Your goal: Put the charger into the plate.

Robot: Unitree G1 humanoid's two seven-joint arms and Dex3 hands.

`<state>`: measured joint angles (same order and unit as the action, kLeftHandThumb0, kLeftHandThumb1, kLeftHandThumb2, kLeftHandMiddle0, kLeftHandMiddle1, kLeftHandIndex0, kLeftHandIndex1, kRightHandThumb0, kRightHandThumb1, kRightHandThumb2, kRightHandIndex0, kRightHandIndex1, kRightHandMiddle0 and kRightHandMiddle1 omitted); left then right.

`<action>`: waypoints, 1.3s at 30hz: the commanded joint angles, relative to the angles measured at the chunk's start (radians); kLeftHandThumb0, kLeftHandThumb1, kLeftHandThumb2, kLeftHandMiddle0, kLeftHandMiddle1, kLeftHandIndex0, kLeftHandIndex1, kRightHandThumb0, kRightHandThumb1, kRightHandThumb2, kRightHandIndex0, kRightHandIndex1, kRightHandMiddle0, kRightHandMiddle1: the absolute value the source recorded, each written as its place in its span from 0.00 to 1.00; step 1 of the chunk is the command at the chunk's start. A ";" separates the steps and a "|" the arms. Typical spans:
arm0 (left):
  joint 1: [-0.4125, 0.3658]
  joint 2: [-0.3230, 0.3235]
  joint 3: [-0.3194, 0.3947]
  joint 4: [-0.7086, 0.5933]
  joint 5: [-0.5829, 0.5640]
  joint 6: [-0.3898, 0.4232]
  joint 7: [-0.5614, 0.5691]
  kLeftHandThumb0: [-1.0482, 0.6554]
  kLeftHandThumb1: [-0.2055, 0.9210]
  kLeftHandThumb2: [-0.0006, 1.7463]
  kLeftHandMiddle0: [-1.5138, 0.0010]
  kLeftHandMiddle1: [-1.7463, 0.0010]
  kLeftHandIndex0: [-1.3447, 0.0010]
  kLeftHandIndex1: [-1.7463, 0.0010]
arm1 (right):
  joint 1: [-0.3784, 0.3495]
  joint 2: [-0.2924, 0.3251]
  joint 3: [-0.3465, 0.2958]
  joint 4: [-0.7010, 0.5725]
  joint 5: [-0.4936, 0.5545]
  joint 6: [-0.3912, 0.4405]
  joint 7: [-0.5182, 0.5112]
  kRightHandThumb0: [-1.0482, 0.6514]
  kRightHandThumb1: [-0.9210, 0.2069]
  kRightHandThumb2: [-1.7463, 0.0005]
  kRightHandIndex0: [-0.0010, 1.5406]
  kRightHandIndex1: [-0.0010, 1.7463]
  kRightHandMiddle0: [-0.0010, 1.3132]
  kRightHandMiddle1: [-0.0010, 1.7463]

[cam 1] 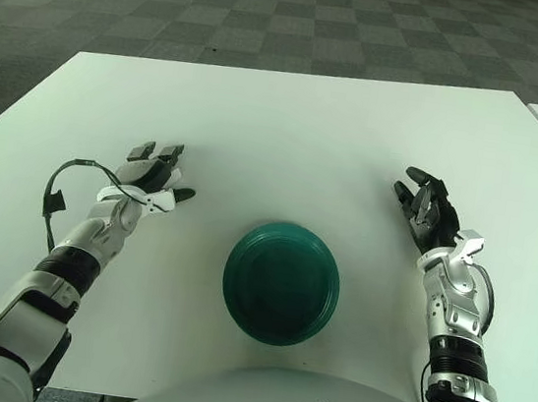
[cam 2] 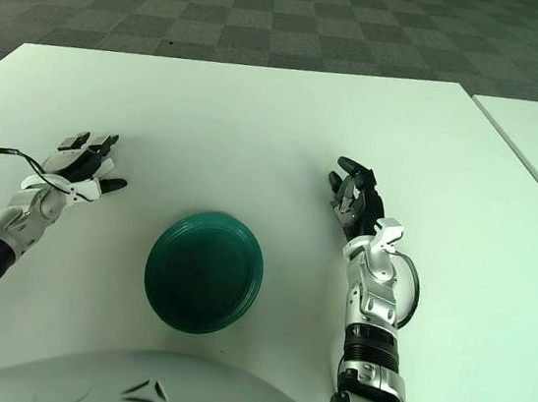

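A green plate sits on the white surface between the left hand and right hand, fingers spread, holding nothing; no charger shows.

Our two silver-jointed arms reach forward, both three-finger hands spread and holding nothing.

Our left hand, black-fingered with a white and grey palm shell, shows on the left, its fingers splayed forward and the thumb stuck out to the right; a thin black cable loops off our left wrist, and the silver left forearm runs back and down towards our shoulder. Our right hand, dark and glossy, shows on the right with its fingers pointing up and slightly left, loosely parted. Our right forearm of ribbed silver segments comes straight back, with a black cable curling beside the wrist.
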<state>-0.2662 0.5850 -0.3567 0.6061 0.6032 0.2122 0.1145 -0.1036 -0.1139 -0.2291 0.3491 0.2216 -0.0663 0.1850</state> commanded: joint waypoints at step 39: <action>0.212 0.174 0.057 -0.156 -0.040 0.028 -0.353 0.09 0.98 0.10 0.93 0.52 1.00 0.50 | 0.035 0.001 -0.005 0.067 0.007 0.063 -0.004 0.21 0.00 0.53 0.22 0.05 0.00 0.59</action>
<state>-0.1095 0.8034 -0.2806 0.3751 0.5739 0.2126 -0.2140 -0.1064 -0.1132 -0.2309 0.3543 0.2224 -0.0665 0.1870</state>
